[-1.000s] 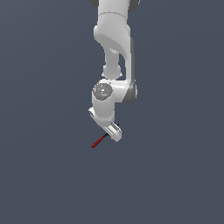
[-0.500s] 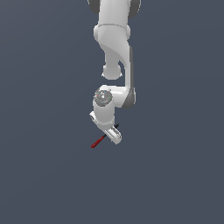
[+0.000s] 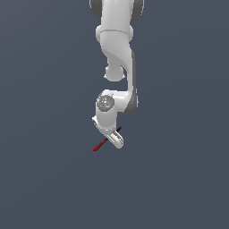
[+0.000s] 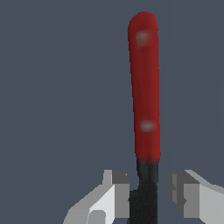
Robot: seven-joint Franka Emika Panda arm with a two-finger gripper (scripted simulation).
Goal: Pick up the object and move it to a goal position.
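The object (image 3: 99,145) is a thin stick, one half red and one half black, lying on the flat grey surface. Its red half pokes out toward the exterior view's left from under my gripper (image 3: 114,136). In the wrist view the red half of the object (image 4: 145,87) stretches away from the hand, and the black half lies between the fingers of my gripper (image 4: 148,186). One finger (image 4: 117,192) is at the black half's edge. The other finger (image 4: 183,192) stands a small gap away. The gripper is open, straddling the black half.
Plain dark grey ground (image 3: 179,179) fills both views. The white arm (image 3: 117,49) reaches down from the top of the exterior view.
The arm's wrist has come lower toward the stick over the last second. The stick lies in the same spot.
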